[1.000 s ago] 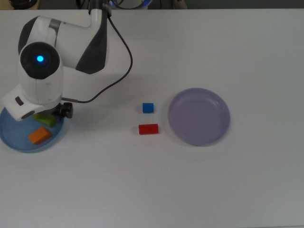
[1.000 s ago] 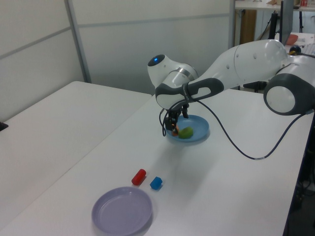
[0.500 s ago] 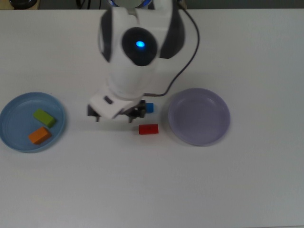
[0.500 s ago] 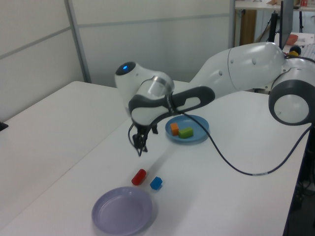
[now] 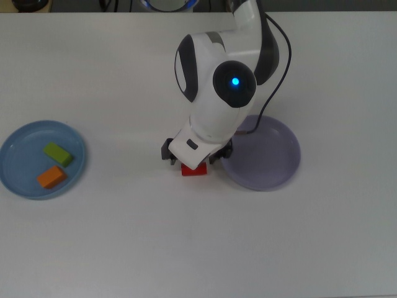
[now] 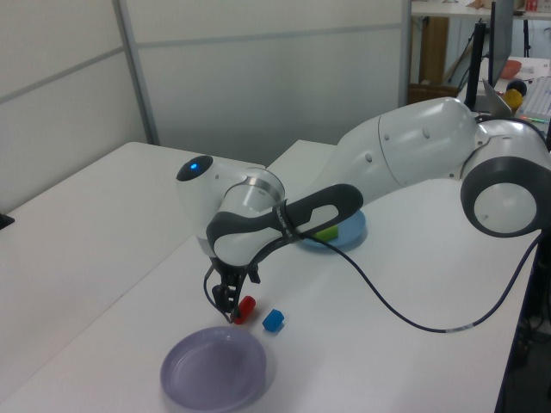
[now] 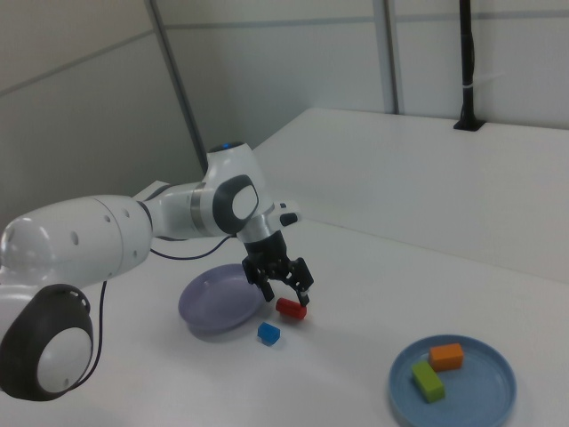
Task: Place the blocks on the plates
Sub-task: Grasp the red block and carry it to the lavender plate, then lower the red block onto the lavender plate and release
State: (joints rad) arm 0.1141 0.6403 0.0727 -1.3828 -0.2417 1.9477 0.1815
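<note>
Half done, by my read. Red block [image 7: 291, 309] is sitting on the desk [image 5: 198, 248] directly under my gripper [image 7: 283, 286], not on a plate yet. I'm hovering over it with the fingers [image 7: 304, 286] spread apart, one on each side, nothing clamped between them. In the right view the fingertips are looking just above the block, not around it; I can't tell if they're touching it.

Blue block [image 7: 268, 334] is also lying on the desk, just beside the red one, on the near side of my gripper in the right view. In the top view my wrist is covering it entirely.

Lavender plate [image 5: 273, 161] is sitting close by my gripper, to the top view's right of it, and it's carrying nothing as far as I can see. Part of it is hidden under my arm in the top view, but the left and right views are showing it bare.

Green block [image 5: 57, 153] and orange block [image 5: 51, 177] are both resting inside the light blue plate [image 5: 15, 143], well apart from my gripper, off to the top view's left of it. Those two are counting as finished.

So what's left, as I'm judging it: red and blue. Red is looking like the one in hand, since I'm lined up over it. Lavender plate is the obvious target, being nearest and unoccupied.
</note>
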